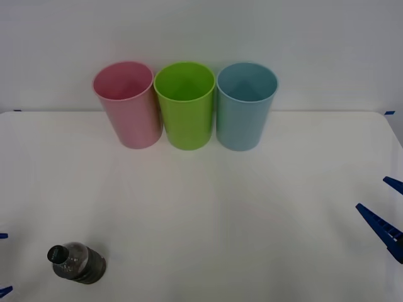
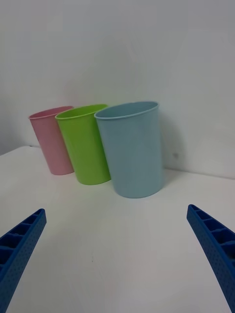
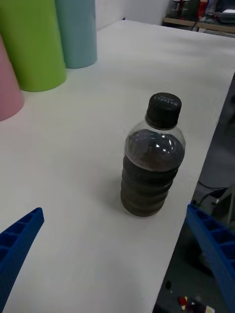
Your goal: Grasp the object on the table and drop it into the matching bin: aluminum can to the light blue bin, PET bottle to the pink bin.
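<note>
**Bottle: upright, near front left table edge**

The bottle (image 1: 77, 263) stood upright on the white table (image 1: 252, 207), black cap on, untouched. My left gripper (image 3: 115, 254) hung spread wide, the bottle just beyond its fingers. My right gripper (image 2: 117, 254) waited, likewise wide, at the table's right side, facing the cups. Back row, touching: pink bin (image 1: 128, 104), green cup (image 1: 185, 104), light blue bin (image 1: 245, 105).
</note>
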Robot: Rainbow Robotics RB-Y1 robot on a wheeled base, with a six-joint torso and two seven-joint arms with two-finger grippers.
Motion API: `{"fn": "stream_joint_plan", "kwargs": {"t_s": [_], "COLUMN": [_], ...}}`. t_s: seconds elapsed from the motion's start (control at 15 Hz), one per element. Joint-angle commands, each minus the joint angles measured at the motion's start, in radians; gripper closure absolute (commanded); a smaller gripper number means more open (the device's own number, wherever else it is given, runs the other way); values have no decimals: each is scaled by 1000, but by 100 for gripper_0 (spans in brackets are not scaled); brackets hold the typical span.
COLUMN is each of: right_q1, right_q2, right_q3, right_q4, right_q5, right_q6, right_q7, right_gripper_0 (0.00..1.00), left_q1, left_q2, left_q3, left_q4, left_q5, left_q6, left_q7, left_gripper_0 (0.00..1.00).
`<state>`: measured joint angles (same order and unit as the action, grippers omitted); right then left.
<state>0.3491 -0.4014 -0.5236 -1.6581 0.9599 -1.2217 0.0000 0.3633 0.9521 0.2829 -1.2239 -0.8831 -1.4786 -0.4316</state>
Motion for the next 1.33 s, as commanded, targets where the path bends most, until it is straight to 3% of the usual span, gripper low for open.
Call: {"fn": "stream_joint_plan", "kwargs": {"t_s": [0.07, 0.6, 1.33], "right_q1": [0, 0, 0], "right_q2": [0, 0, 0], "right_q3": [0, 0, 0], "right_q4": [0, 0, 0], "right_q5": [0, 0, 0], "right_q6": [0, 0, 0], "right_q7": [0, 0, 0], "right_gripper_0": [0, 0, 0], "left_q1": [-24, -99, -178], "left_q2": [-1, -42, -156], "left_q3": [-28, -119, -123], "left_q4": [6, 50, 49], "left_q5": [-39, -27, -165], "left_q6": [0, 20, 11], "left_q7": [-15, -32, -25], "left_gripper_0": [0, 0, 0]}}
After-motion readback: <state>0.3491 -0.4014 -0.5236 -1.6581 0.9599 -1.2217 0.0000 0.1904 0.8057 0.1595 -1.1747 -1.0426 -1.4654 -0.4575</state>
